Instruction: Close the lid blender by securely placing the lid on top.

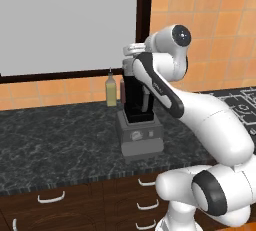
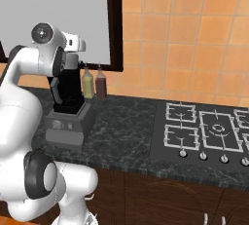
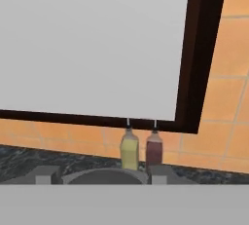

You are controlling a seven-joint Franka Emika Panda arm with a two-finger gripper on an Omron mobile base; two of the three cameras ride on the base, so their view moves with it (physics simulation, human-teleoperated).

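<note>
The blender (image 1: 137, 102) is a tall black jar on a boxy grey base (image 1: 142, 136) with a round dial, standing on the dark stone counter. The right base view shows the blender (image 2: 68, 95) behind my arm. My gripper (image 1: 130, 69) hangs right over the jar's top, pointing towards the wall. In the hand view the round grey lid (image 3: 104, 176) lies between the two fingers (image 3: 46, 174), and the gripper (image 3: 104, 178) is shut on it. Whether the lid touches the jar's rim is hidden by the hand.
A yellow bottle (image 1: 111, 90) and a dark red bottle (image 2: 100, 85) stand against the tiled wall just behind the blender. A dark-framed window (image 1: 65, 20) rises above them. A gas hob (image 2: 209, 129) lies on the counter to the right. Drawers (image 1: 50, 197) run below.
</note>
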